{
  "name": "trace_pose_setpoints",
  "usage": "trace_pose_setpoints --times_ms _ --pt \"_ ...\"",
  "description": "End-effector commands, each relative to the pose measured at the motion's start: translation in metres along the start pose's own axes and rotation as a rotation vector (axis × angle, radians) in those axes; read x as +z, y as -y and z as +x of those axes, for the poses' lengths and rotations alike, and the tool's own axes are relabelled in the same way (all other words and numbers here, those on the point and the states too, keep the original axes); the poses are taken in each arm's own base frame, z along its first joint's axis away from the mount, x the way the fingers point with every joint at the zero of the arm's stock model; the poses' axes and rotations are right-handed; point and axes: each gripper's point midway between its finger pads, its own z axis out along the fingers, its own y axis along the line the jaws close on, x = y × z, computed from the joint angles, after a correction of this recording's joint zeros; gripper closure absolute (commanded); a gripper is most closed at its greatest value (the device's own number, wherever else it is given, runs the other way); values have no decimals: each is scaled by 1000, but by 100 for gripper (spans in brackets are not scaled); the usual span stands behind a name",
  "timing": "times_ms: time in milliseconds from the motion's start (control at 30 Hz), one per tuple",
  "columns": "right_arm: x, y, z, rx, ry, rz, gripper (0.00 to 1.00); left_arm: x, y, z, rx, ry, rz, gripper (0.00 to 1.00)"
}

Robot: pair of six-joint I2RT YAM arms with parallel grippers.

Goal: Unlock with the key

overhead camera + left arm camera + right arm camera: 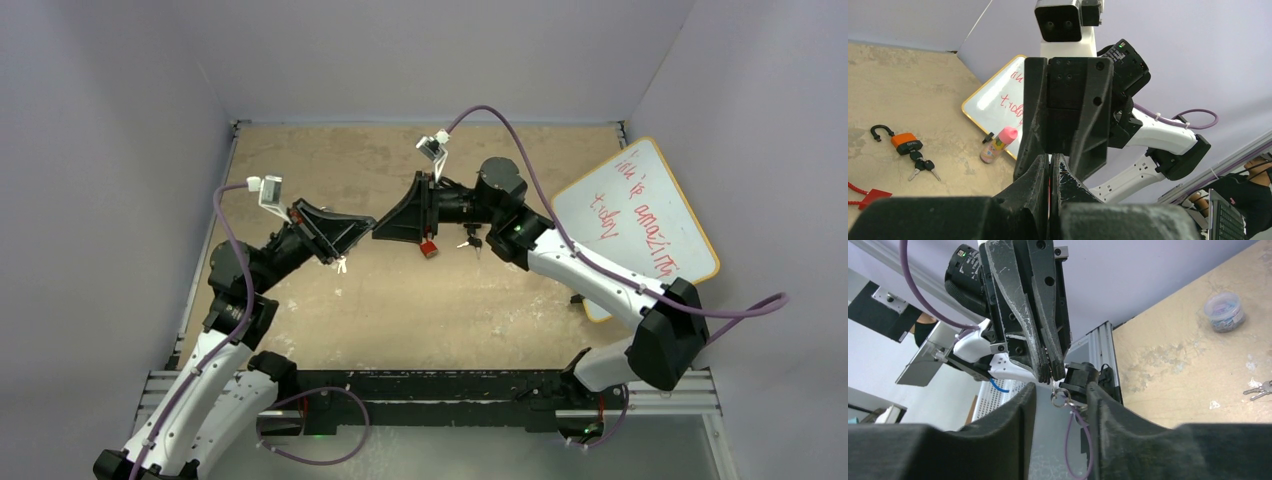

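Nearest, at the near edge of the tabletop, sit the two arm bases. Both arms reach inward and meet tip to tip above the middle of the tabletop.

Left tool is clenched on a small silver key. Only the key's end shows past the fingertips, with a wire ring hanging from it. Right tool is released, its two fingers spread on either side of the left tool's tips and the ring. Whether either finger touches the ring cannot be told.

Just right of that meeting point, an orange padlock lies on the tabletop, about midway between the left and right edges. One end of its dark shackle stands free of the body, like a hook. A bunch of keys lies touching the padlock's body, and a red tag on a red cord lies near it.

Toward the right edge, a pink-capped bottle stands upright just beside a whiteboard with red writing.
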Motion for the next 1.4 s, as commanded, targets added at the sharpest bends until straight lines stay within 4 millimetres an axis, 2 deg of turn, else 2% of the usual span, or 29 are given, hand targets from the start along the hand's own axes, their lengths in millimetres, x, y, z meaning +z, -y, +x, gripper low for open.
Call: trace_pose_setpoints --times_ms 0,100,167,300,500,567,633,733,800,967,1067,1167,1267,1367 --pt "-4 -13 -14 -40 43 8 63 -1 3 -2 15 14 16 100" --pt "-4 -10 -15 -37 45 24 84 -1 3 -2 16 14 15 100" --pt "-4 -8 -16 -36 49 32 92 -1 3 -2 16 16 14 100" --pt "-5 -7 -17 -34 59 43 100 -2 3 -2 15 16 14 100" --pt "-10 -8 -24 -30 108 48 100 -4 1 0 15 15 0 100" --pt "-12 -9 -23 -27 125 42 100 -5 -1 0 9 15 -14 84" --pt "-14 -11 -23 -28 128 35 100 -5 -2 -1 0 21 -27 62" --pt "-18 -7 -16 -16 124 57 100 -6 -1 -7 -9 44 -42 39" --pt "-24 -3 -9 -11 120 80 100 -7 2 -14 -3 68 -54 32" --pt "-38 -3 8 -16 109 107 100 -10 -1 -20 1 89 -115 29" --pt "-45 7 15 6 114 170 100 -10 -17 -13 -18 64 -178 29" --pt "-54 24 25 48 123 257 100 -15 -51 -1 -78 25 -342 31" --pt "-72 59 39 80 135 441 100 -18 -79 10 -137 -1 -463 32" --pt "-102 98 57 113 137 656 100 -12 -101 28 -219 -39 -503 35"
